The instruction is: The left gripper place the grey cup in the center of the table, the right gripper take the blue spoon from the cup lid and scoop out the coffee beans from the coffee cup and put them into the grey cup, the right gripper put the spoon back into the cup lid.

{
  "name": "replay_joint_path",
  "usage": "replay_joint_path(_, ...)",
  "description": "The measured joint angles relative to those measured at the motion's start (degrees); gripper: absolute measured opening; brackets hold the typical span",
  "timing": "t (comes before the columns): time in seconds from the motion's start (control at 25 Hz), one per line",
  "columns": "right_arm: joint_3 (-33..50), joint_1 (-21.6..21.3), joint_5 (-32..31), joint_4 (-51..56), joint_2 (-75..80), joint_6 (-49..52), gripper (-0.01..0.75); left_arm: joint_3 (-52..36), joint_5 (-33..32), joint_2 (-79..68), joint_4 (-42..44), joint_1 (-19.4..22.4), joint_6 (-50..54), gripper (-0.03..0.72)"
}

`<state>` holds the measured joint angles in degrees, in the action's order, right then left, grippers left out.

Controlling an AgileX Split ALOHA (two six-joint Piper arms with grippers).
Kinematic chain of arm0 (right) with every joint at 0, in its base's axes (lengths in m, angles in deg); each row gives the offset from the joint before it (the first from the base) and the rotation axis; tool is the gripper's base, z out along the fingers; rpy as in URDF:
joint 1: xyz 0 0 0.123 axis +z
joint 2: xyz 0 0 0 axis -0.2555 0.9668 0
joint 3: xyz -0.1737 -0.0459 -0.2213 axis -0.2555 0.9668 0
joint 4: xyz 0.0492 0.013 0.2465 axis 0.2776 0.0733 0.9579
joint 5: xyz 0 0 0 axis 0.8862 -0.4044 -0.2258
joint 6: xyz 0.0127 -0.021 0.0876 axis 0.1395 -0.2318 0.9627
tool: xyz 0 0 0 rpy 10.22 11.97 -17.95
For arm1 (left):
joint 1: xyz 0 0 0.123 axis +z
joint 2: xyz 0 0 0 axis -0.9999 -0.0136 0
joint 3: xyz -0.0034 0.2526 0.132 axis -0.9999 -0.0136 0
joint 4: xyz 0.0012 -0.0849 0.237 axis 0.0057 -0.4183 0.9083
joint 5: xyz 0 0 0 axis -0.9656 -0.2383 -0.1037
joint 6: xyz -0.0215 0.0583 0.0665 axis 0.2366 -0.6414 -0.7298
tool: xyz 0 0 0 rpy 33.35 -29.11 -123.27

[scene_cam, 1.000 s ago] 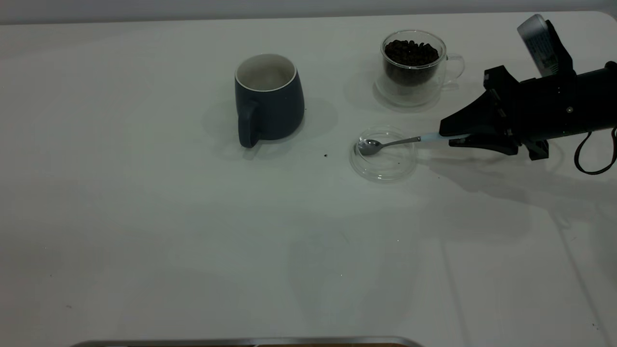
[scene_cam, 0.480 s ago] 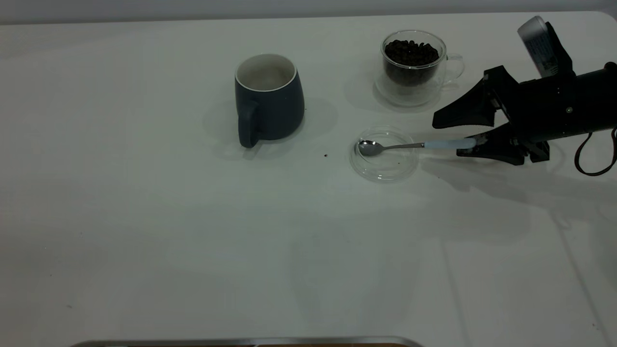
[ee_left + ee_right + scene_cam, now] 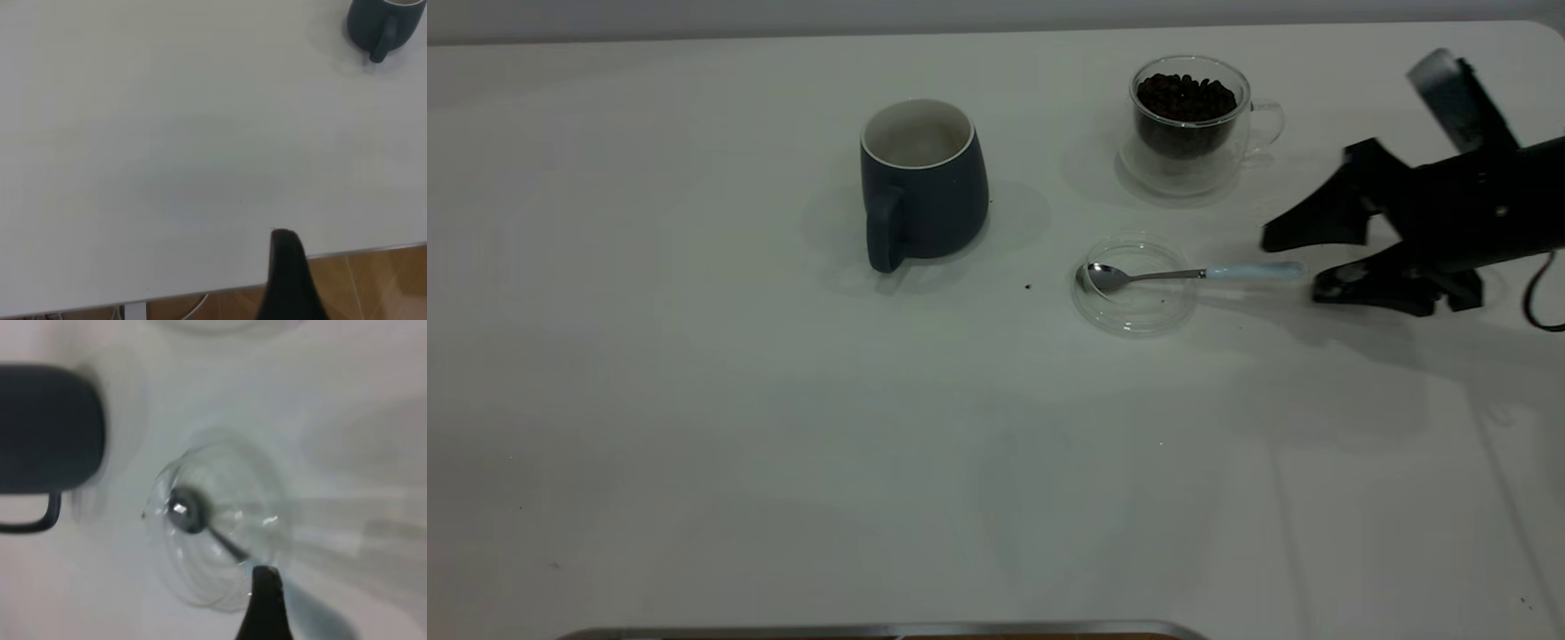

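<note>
Nearest us, the white counter (image 3: pixel 783 462) lies bare. Farther back, we see the cup lid (image 3: pixel 1136 284) with the blue spoon (image 3: pixel 1187 274) resting in it, bowl inside and pale handle reaching out toward the right pincer (image 3: pixel 1288 264). That pincer gapes wide just beyond the handle's end, gripping nothing. The grey cup (image 3: pixel 921 182) stands upright mid-counter, handle facing us. Farthest back, the coffee cup (image 3: pixel 1192 124) holds the coffee beans (image 3: pixel 1184 92). Of the left pincer we see one fingertip (image 3: pixel 288 267), so we cannot tell its opening.

Slate grey cup (image 3: pixel 923 182), pale-blue-handled blue spoon (image 3: pixel 1192 274).
</note>
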<state>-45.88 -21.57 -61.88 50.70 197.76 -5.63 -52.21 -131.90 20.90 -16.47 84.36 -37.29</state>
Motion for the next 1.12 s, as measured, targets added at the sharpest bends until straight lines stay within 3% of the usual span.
replay_joint_path(0.32,0.0,-9.1,-3.9,-4.2,-0.5,1.2,0.651,0.0,0.0,0.0,0.0,0.0,-0.1,0.588)
replay_joint_path(0.56,0.0,-11.3,-6.8,-10.9,-10.2,5.5,0.638,0.0,0.0,0.0,0.0,0.0,-0.2,0.588)
replay_joint_path(0.8,0.1,-11.3,-6.7,-25.1,-27.8,19.0,0.627,0.0,0.0,0.0,0.0,0.0,-0.2,0.588)
replay_joint_path(1.12,0.6,-11.3,-10.1,-50.0,-56.3,46.5,0.609,0.0,0.0,0.0,0.0,0.0,-0.2,0.588)
